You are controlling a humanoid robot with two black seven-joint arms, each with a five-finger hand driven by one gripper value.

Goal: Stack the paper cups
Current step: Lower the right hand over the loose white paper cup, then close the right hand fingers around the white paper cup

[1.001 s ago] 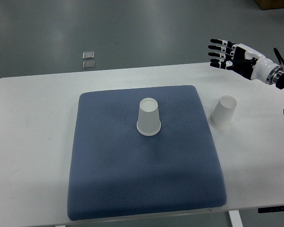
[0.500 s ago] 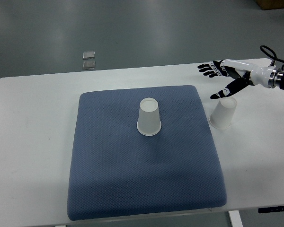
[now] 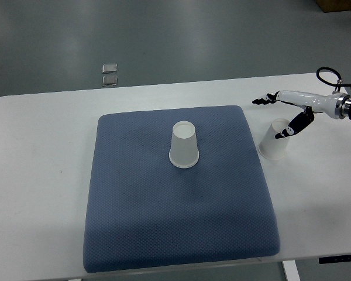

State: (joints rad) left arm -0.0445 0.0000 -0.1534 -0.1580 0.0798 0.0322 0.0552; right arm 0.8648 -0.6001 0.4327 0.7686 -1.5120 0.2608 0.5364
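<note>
One white paper cup point(image 3: 183, 145) stands upside down in the middle of the blue mat point(image 3: 175, 222). A second white paper cup point(image 3: 274, 141) stands upside down on the white table, just off the mat's right edge. My right hand point(image 3: 276, 115) comes in from the right edge and hovers just above this second cup, fingers spread, the thumb pointing down over the cup's top and the other fingers reaching left behind it. It holds nothing. The left arm does not show.
The white table point(image 3: 41, 152) carries the mat. Two small metal plates point(image 3: 110, 75) lie on the grey floor beyond the table's far edge. The table's front edge runs along the bottom of the view.
My right hand has come down and toward the cup beside the mat, turning from palm-facing to edge-on, and is now spread over the cup's top. Both cups stayed put.
</note>
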